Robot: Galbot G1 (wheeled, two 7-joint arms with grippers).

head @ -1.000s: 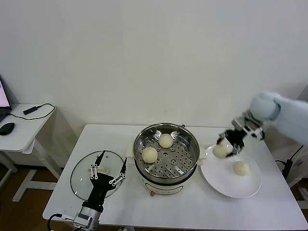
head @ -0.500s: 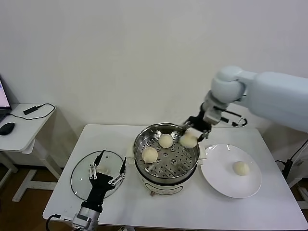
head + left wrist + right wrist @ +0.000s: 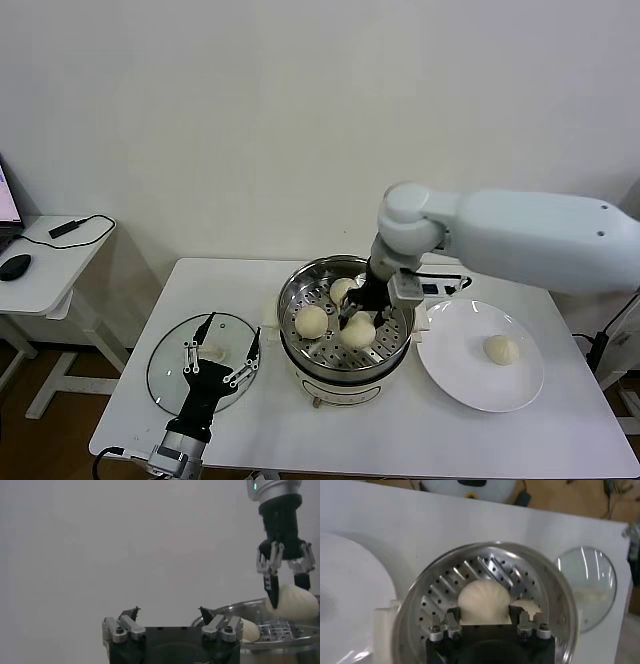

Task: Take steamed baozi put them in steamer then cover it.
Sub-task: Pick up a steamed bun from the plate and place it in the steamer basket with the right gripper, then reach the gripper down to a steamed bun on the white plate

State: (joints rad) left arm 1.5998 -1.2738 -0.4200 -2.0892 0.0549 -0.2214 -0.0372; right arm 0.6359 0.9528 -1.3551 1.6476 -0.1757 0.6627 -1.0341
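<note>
The steamer stands mid-table with its perforated tray showing. Two steamed baozi lie in it, one at the left and one at the back. My right gripper reaches down into the pot, shut on a third baozi just above the tray. The right wrist view shows that bun squeezed between the fingers, with another baozi beside it. A last baozi rests on the white plate. My left gripper hovers open over the glass lid.
The glass lid lies flat on the table left of the steamer, under the left arm. A small side table with a mouse stands off to the left. The plate sits close to the table's right front edge.
My right arm has carried a baozi from above the plate leftwards over the steamer and lowered it into the pot. The left arm has stayed put.
</note>
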